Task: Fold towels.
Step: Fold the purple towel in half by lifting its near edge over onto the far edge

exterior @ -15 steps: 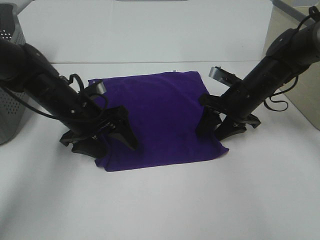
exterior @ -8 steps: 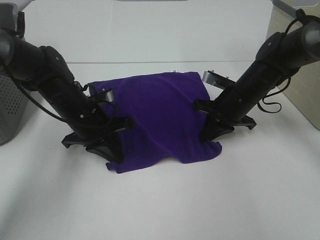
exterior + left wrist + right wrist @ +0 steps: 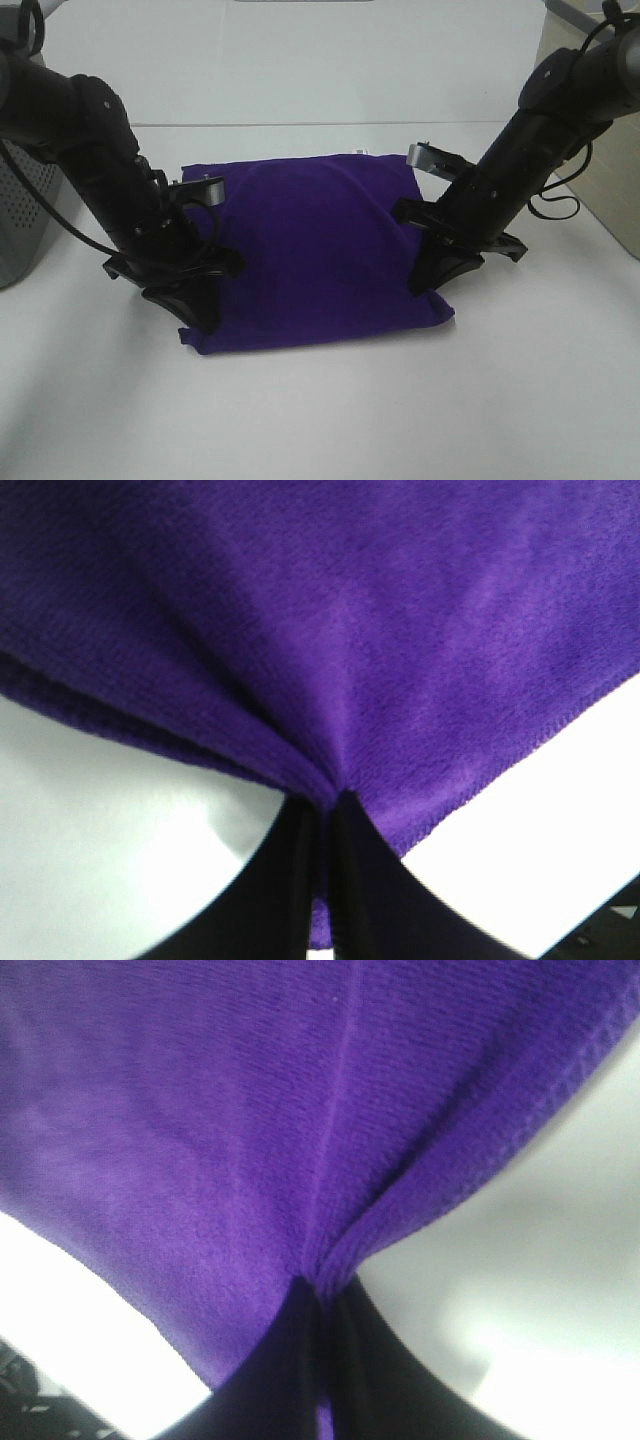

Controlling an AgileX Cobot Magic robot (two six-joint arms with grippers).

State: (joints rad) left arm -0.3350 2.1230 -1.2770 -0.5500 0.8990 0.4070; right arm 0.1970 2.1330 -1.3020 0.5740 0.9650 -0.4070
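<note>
White bench carried your purple towel at mid-frame, with your left tool and right tool each clamped on a lower corner.

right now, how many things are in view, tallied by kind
purple towel: 1
grippers: 2, left gripper and right gripper, each pinching the towel
grey bin: 1
beige box: 1
total: 5

White table; grey perforated bin at left; beige box far right.
</note>
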